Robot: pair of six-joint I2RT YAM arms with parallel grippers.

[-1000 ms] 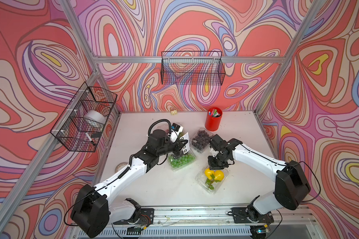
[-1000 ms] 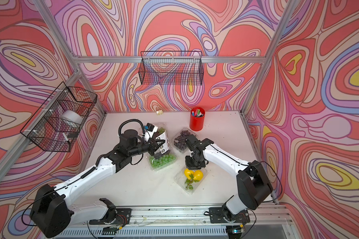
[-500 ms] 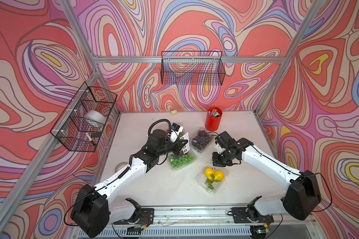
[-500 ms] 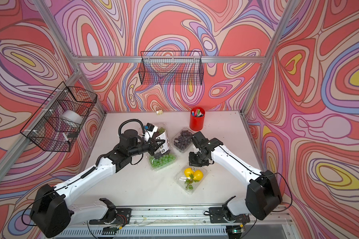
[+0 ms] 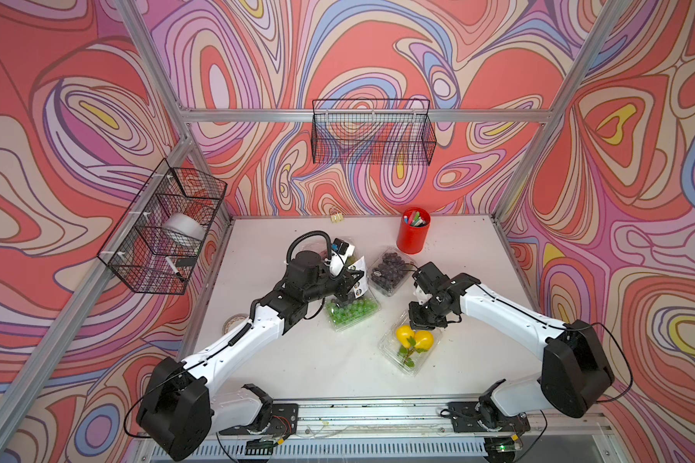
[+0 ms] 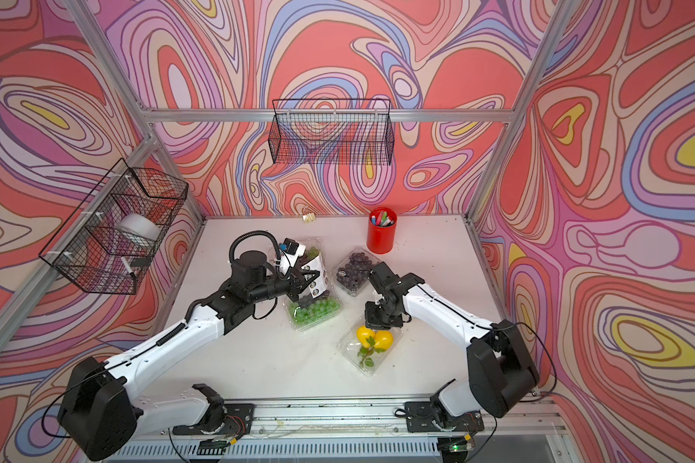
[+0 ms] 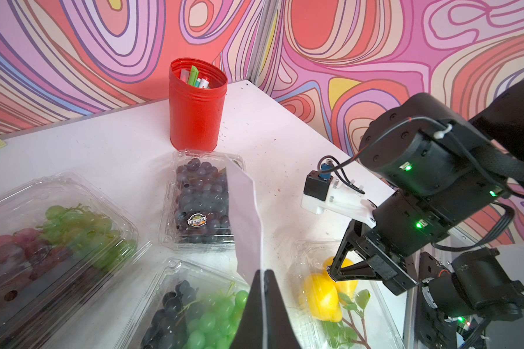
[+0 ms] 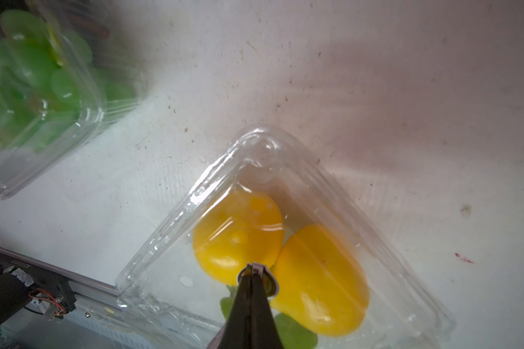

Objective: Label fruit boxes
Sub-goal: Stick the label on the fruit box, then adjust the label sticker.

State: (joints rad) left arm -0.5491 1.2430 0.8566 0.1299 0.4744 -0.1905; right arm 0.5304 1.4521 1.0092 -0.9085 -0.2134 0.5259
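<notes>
Left fingers (image 7: 259, 290): clamped on white sticker sheet (image 7: 245, 217), held upright above green-and-dark grape box (image 7: 171, 267). Right fingers (image 8: 253, 273): pinched together over lemon box (image 8: 254, 142), tips at its lid by the lemons (image 8: 236, 235); I cannot tell whether they touch it, nor whether the small round scrap (image 8: 271, 285) at the tips is gripped. Dark grape box (image 7: 167, 217): between pen cup (image 7: 197, 114) and lemon box. Red-green grape box (image 7: 28, 187): just behind the green-and-dark one. All four boxes closed, on bench (image 5: 338, 373).
</notes>
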